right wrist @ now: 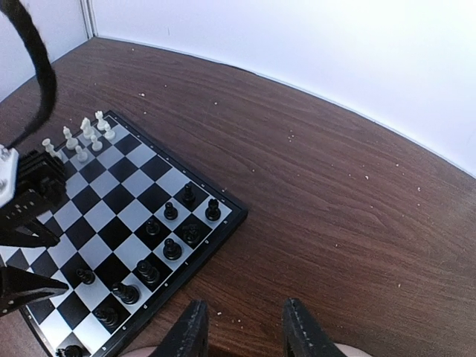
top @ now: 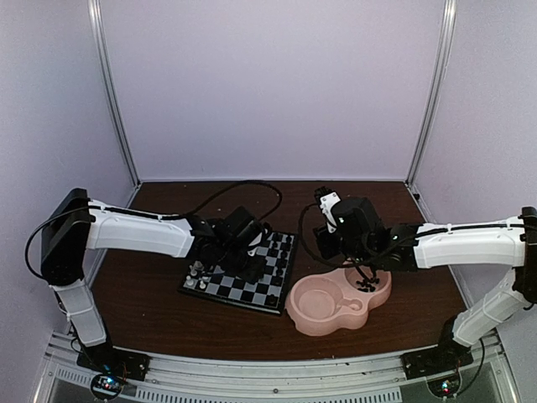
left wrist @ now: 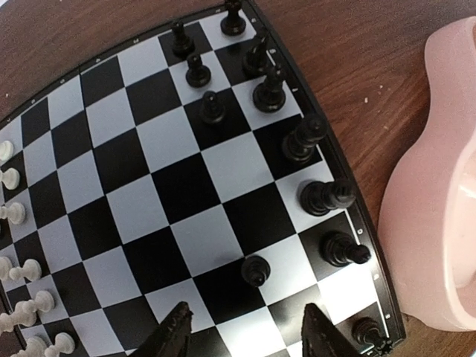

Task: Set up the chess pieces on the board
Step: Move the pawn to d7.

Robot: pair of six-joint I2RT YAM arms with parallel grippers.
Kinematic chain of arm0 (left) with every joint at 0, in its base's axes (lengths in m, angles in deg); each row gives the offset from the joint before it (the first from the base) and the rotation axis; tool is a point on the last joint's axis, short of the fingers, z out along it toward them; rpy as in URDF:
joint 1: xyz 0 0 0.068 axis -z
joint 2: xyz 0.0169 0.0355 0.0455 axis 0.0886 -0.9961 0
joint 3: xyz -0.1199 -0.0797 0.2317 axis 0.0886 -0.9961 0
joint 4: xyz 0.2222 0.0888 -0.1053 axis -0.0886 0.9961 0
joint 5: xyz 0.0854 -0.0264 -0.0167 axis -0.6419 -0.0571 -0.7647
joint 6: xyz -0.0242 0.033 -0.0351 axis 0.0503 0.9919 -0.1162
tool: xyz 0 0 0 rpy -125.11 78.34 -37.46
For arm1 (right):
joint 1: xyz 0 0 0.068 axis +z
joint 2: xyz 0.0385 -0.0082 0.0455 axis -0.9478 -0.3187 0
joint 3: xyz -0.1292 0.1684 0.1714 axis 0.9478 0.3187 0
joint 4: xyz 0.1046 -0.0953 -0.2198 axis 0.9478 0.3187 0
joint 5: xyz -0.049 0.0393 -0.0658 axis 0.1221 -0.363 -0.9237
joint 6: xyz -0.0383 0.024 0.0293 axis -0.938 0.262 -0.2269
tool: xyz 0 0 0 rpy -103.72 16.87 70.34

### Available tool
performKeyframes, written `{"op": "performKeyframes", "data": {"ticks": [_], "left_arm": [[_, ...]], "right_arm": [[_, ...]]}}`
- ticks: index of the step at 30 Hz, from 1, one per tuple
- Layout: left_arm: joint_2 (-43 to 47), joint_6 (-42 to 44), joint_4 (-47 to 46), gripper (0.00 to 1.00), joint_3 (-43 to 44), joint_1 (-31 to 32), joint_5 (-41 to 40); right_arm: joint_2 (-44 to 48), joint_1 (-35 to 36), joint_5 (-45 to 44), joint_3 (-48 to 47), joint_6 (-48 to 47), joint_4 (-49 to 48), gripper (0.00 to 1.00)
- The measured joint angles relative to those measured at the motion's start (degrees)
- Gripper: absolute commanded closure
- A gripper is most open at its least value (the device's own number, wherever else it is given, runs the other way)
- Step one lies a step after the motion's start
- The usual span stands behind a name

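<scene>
1. left wrist view: black chess pieces point(left wrist: 303, 140) stand in the rows along the right edge of the board point(left wrist: 178, 186), and white pieces point(left wrist: 11, 178) along its left edge. both sets look incomplete.
2. a few dark pieces point(top: 367, 285) lie in the pink dish point(top: 323, 329) beside the board, so setup appears partly done.
3. one black pawn point(left wrist: 255, 270) stands just ahead of the left gripper point(left wrist: 245, 335), in line with its gap. jaws apart, nothing held.
4. right gripper point(right wrist: 248, 327) hangs over the dish, jaws apart, empty.
</scene>
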Motion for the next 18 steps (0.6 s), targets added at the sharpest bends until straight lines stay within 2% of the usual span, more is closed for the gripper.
{"op": "performKeyframes", "data": {"ticks": [10,13,18], "left_arm": [[-5.49,-0.2,3.17,0.59,3.37,0.0,1.29],[-6.25,-0.2,3.28,0.67,4.28,0.0,1.66],[-7.34,0.02,3.48,0.7,5.42,0.0,1.68]], "right_arm": [[0.72,-0.26,-0.13,0.09,0.5,-0.15,0.63],[0.74,-0.28,-0.11,0.11,0.5,-0.11,0.63],[0.74,-0.48,-0.07,0.11,0.5,-0.09,0.62]]}}
